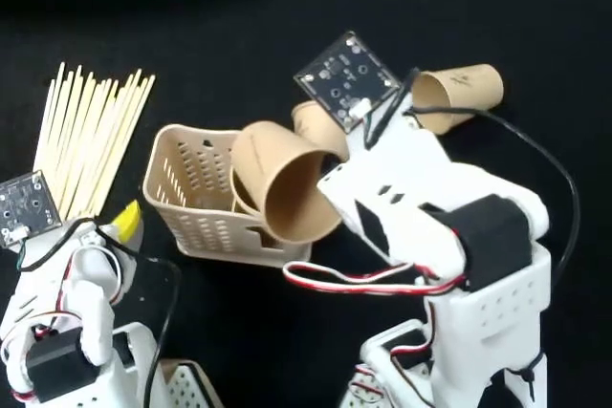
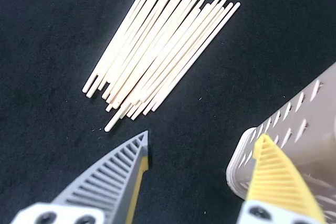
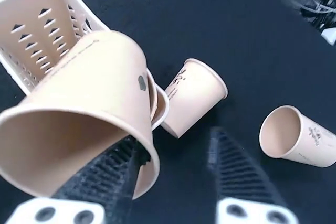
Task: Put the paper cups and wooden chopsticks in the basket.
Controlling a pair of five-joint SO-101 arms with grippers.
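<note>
Cream plastic, the basket (image 1: 186, 183) stands on the black table (image 1: 191, 45) between my two arms. My left gripper (image 2: 203, 136) hangs spread wide with nothing in it. Its grey finger (image 2: 118, 169) is over bare cloth and its yellow finger (image 2: 273, 174) over the basket's corner. The wooden chopsticks (image 2: 157, 51) lie in a loose, fanned bundle flat on the table beyond those fingertips, outside the basket and near its left side.

My right gripper (image 3: 178, 142) is also spread wide and grips nothing. One black finger (image 3: 113, 174) sits at the rim of the tilted cup (image 3: 79, 103); I cannot tell whether it touches. That cup leans out over the basket's right end, its mouth turned toward my right arm. It lies across a second cup (image 3: 160, 106), whose rim peeks out behind it. Two more paper cups lie on their sides on the table, outside the basket. The middle cup (image 3: 191, 95) is near the basket's right end, and the far cup (image 3: 296, 137) is well apart, farther right.
</note>
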